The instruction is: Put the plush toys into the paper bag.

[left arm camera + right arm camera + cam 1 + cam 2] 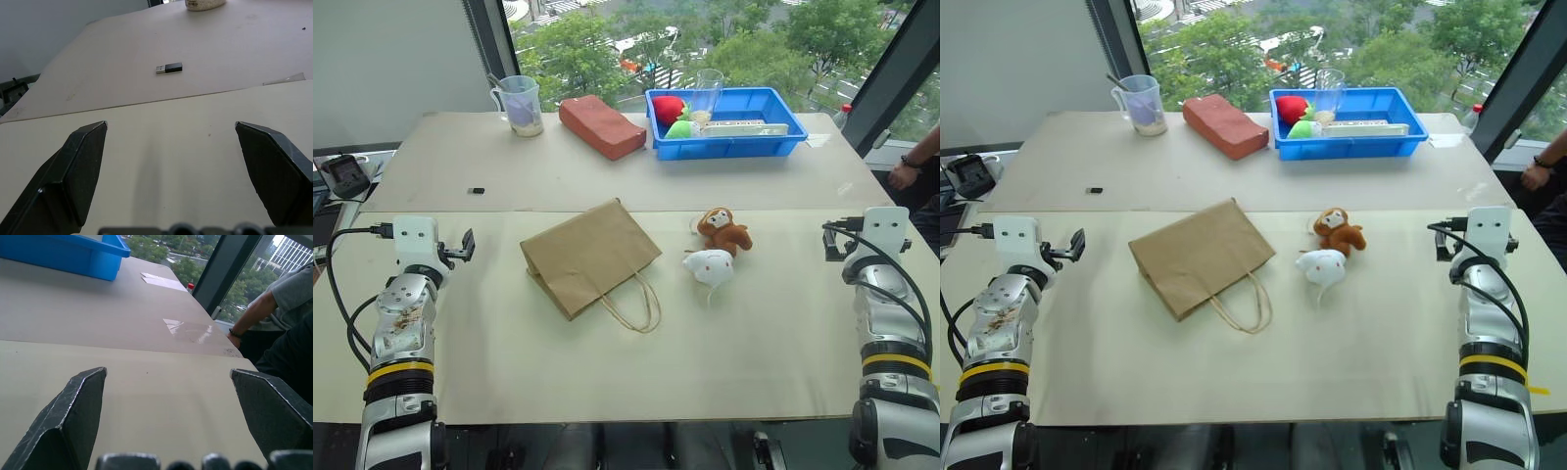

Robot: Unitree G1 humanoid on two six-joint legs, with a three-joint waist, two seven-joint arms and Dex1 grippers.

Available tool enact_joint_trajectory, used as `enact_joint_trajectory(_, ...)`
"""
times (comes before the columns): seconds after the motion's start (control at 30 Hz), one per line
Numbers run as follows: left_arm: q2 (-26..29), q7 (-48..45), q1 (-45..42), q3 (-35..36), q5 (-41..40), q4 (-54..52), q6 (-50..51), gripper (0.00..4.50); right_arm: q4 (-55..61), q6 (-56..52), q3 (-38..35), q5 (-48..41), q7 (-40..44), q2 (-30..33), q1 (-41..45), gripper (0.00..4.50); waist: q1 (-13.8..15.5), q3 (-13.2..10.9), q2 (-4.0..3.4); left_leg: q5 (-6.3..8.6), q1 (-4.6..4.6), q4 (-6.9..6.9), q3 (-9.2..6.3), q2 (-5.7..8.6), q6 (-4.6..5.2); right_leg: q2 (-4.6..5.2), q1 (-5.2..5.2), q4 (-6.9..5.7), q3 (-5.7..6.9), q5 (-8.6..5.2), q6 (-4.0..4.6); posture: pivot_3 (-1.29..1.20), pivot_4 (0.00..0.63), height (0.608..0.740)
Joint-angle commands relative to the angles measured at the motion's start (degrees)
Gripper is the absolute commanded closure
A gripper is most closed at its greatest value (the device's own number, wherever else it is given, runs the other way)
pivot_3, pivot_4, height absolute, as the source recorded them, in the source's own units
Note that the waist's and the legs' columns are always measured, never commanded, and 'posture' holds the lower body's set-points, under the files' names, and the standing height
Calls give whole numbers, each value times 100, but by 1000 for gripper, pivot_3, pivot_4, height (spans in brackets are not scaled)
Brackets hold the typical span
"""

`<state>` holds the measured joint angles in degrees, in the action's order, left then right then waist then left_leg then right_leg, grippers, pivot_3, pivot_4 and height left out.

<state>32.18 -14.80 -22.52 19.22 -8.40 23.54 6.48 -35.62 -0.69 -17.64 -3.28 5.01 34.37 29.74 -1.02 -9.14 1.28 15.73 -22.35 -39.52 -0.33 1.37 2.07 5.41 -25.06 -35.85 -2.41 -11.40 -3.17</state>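
— Where do the toys sit?
— The brown monkey [723, 231] and the white plush animal [709, 265] lie touching, mid-desk [509, 372], just right of the paper bag [588, 255], which lies flat, handles toward the robot.

— And the arms?
— The left gripper [171, 142] and right gripper [166, 377] hover at the desk's outer sides, jaws spread wide, grasping nothing. A blue tray [773, 142] stands at the far edge.

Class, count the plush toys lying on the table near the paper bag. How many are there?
2. The brown monkey lies right of the paper bag; the white animal lies just in front of the monkey, touching it.
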Motion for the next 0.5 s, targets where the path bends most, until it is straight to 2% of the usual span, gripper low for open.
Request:
enact_joint_trajectory(0.03, 129, -87, -44, 85, -87, -128, -11, 31, 116, 152, -81, 10, 16, 193, 79, 0, 1, 0, 0, 0, 0, 0, 0, 0, 0, 0, 0, -1, 0, 0, 0, 0, 150, 740)
enact_joint_trajectory(0.2, 310, -778, -195, 118, -507, -472, 123, 31, 191, 136, 75, 45, 319, 312, 153, 0, -6, 0, 0, 0, -1, 0, 0, 0, 0, 0, 0, -1, 0, 0, 0, 0, 150, 740)
enact_joint_trajectory(0.37, 973, -2461, -553, -750, -583, -1311, 298, 31, 800, -210, 289, -249, 1389, 587, 318, 0, -1, -2, -2, 0, -3, 0, 2, -1, 0, -5, 1, -2, 0, 0, 0, 0, 150, 740)
enact_joint_trajectory(0.5, 1129, -3370, -1136, -1258, -918, -1924, 756, 31, 1836, -914, 290, -803, 2217, 694, 307, 0, 12, -2, -2, 1, -5, -2, 3, 0, 2, -4, 4, -1, 1, 1, -2, 0, 150, 740)
